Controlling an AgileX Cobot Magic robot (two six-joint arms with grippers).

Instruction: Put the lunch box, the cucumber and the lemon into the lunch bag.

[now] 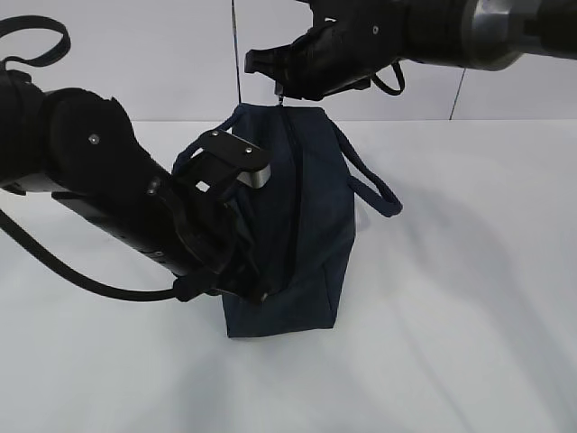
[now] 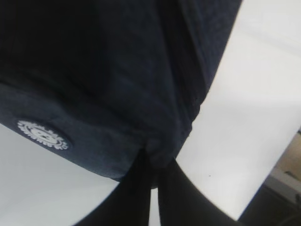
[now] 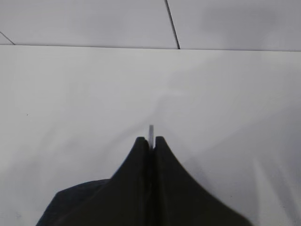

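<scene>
Bag: the navy lunch bag stands on the white table, its long side running away from the exterior camera; the top zipper line reads as a dark seam and looks drawn shut along the length that shows.
Handles: one loop hangs off the bag's right side; the other is mostly hidden behind the left arm.
Emblem: a small white round mark shows on the bag's side in the left wrist view, slightly blurred.
Left gripper: pressed against the bag's near left corner; jaws are together, pinching a fold of fabric at that corner. In the exterior view the arm covers much of the bag's left face.
Right gripper: reaches across to the bag's far top end; jaws are together, clamped on a thin metal piece that sticks out between the tips, seemingly the zipper pull. The piece is small and hard to make out.
Right wrist view: only a dark rounded edge of the bag shows at the bottom left, cut off by the frame.
Lunch box, cucumber, lemon: not visible in any view; the bag's inside cannot be seen.
</scene>
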